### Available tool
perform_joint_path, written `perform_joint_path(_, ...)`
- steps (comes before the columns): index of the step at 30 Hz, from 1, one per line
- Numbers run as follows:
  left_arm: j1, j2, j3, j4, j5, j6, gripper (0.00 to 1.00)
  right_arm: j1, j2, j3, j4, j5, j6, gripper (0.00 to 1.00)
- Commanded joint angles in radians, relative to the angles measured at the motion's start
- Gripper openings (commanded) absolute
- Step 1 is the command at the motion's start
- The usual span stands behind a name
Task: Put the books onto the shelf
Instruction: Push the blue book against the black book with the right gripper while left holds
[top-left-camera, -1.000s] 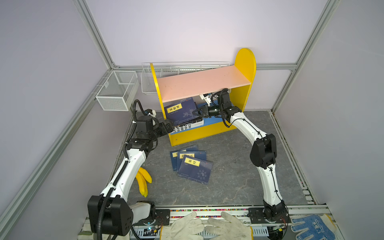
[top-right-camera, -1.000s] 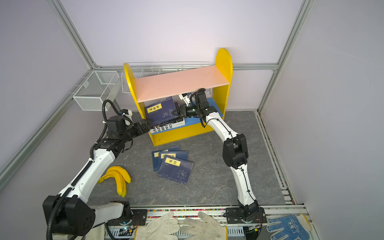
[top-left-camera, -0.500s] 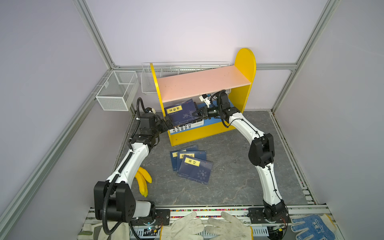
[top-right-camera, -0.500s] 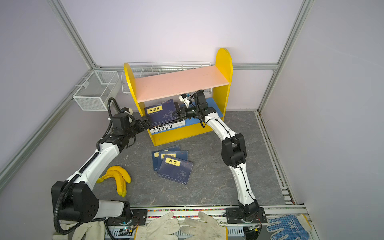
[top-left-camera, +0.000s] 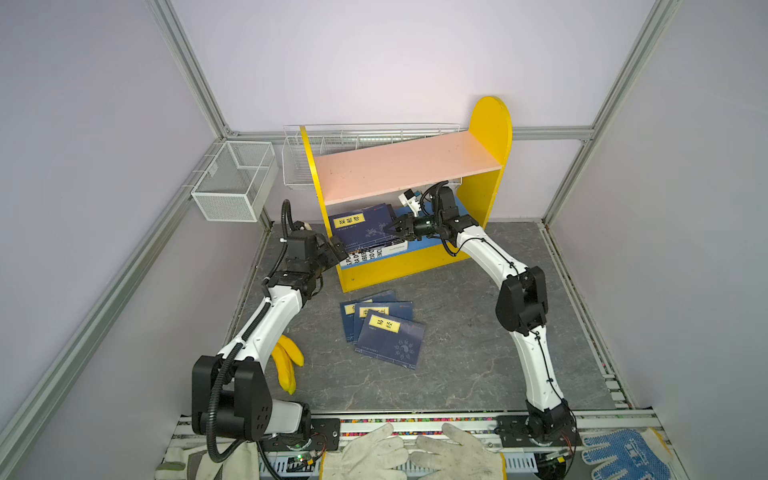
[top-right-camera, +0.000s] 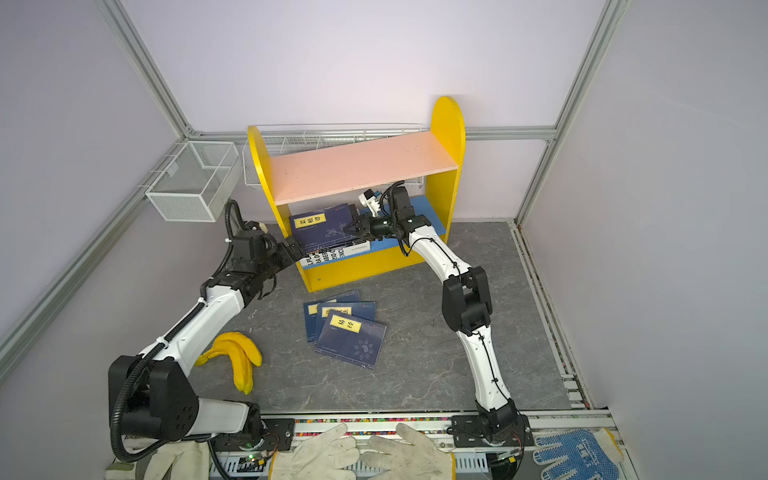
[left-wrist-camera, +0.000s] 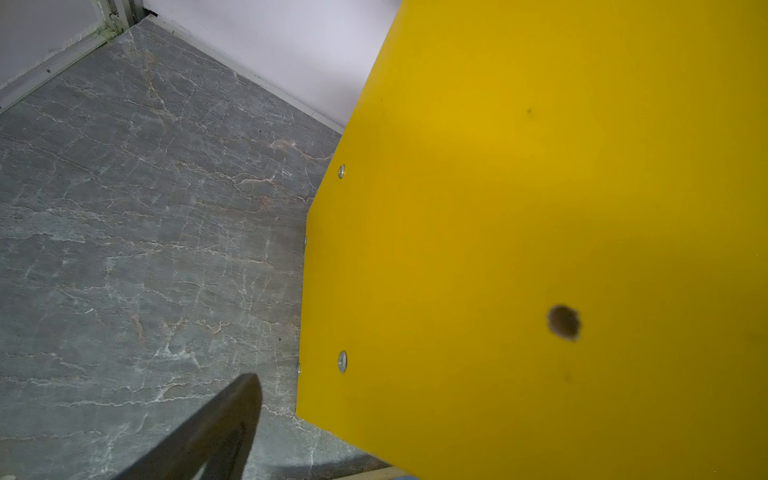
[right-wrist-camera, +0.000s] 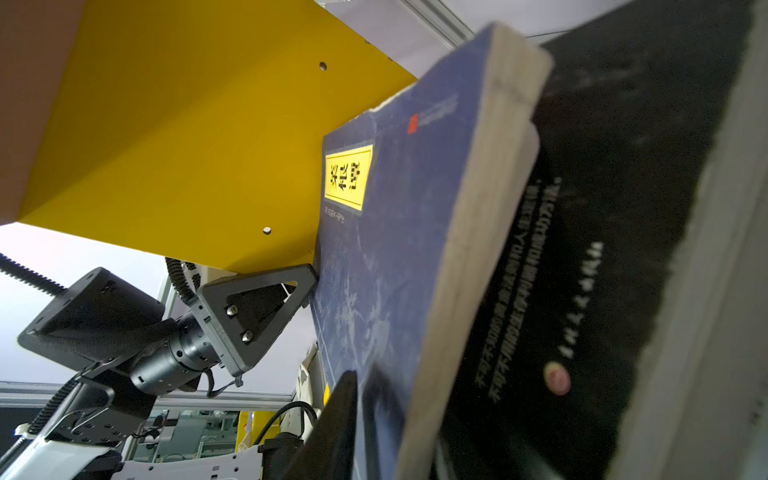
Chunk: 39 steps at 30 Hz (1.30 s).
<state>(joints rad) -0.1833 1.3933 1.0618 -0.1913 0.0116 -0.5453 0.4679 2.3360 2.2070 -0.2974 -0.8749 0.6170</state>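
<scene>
The yellow-sided shelf (top-left-camera: 409, 166) stands at the back. On its blue lower board lies a stack: a navy book (top-left-camera: 360, 226) on black books (right-wrist-camera: 602, 249) and a thick white one (top-left-camera: 365, 254). My right gripper (top-left-camera: 391, 228) reaches under the pink board, its jaws slightly parted around the navy book's right edge; one finger (right-wrist-camera: 332, 432) stands just off the cover. My left gripper (top-left-camera: 334, 249) is wide open at the shelf's left side panel (left-wrist-camera: 519, 208), one finger (right-wrist-camera: 266, 303) touching the navy book's edge. Three navy books (top-left-camera: 386, 332) lie fanned on the floor.
Yellow bananas (top-left-camera: 286, 357) lie by the left arm. White wire baskets hang on the left wall (top-left-camera: 232, 183) and behind the shelf (top-left-camera: 374, 133). Work gloves (top-left-camera: 411, 453) and a blue glove (top-left-camera: 623, 453) rest on the front rail.
The right gripper's jaws have parted from the navy book on the shelf. The left arm has drawn in closer to the shelf's left panel, its gripper still wide open.
</scene>
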Motion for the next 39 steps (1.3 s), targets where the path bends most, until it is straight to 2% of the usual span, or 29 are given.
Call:
perform_joint_path(1, 0.005, -0.011, -0.018, -0.019, -0.050, -0.012, 1.00, -0.006, -0.030, -0.002, 0.006, 0.102, -0.003, 0.34)
perform_joint_path(9, 0.005, -0.017, -0.012, -0.012, -0.038, -0.011, 1.00, -0.029, -0.125, -0.115, 0.030, 0.238, -0.004, 0.37)
perform_joint_path(15, 0.006, -0.013, -0.010, -0.001, -0.012, -0.015, 1.00, -0.032, -0.170, -0.150, 0.082, 0.216, 0.003, 0.37)
perform_joint_path(22, 0.005, -0.019, 0.000, 0.011, 0.009, -0.019, 1.00, -0.017, -0.153, -0.133, 0.081, 0.198, 0.001, 0.36)
perform_joint_path(34, 0.006, -0.031, -0.011, 0.020, 0.034, -0.024, 1.00, 0.042, -0.114, -0.106, 0.028, 0.240, -0.026, 0.28)
perform_joint_path(39, 0.007, -0.039, -0.020, 0.023, 0.034, -0.022, 1.00, 0.044, -0.089, -0.056, 0.034, 0.238, -0.016, 0.28)
